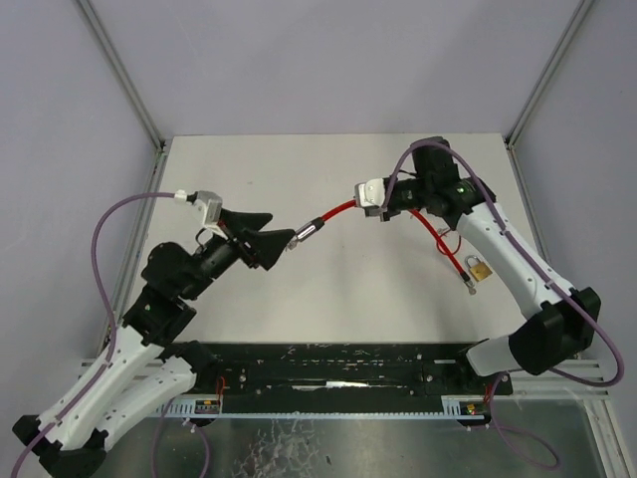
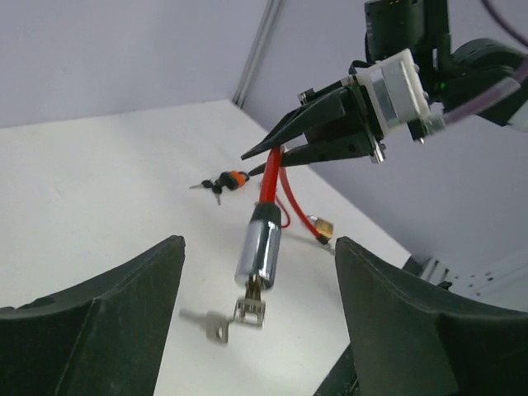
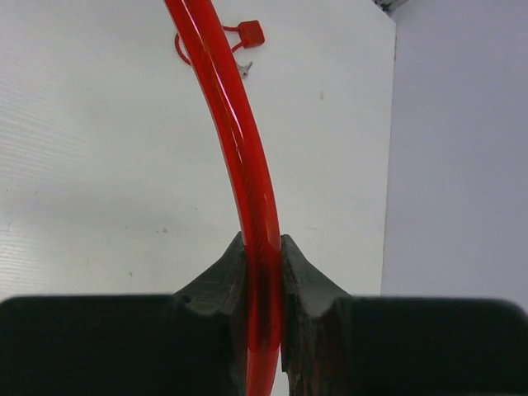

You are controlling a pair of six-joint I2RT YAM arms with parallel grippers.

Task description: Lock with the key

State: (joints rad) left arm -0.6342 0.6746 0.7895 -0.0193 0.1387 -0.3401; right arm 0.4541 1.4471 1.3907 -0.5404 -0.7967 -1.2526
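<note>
Above the bench (image 1: 299, 159), right jaws clamped on the red cable (image 3: 247, 157), its silver lock barrel (image 2: 258, 247), key (image 2: 250, 309) at its lower end, hanging between the wide-open, empty left jaws, brass padlock (image 1: 479, 269) lying on the bench at right

Top view looks down on the whole surface (image 1: 328, 299). Both wrist views peer closely past their fingers (image 2: 91, 330) and share the red cable (image 3: 247, 165).

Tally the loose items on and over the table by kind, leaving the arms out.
red cable lock: 1
brass padlock: 1
key hanging from the cable lock's metal end: 1
orange-tagged key bunch: 1
small red lock with a red loop: 1
Total: 5
</note>
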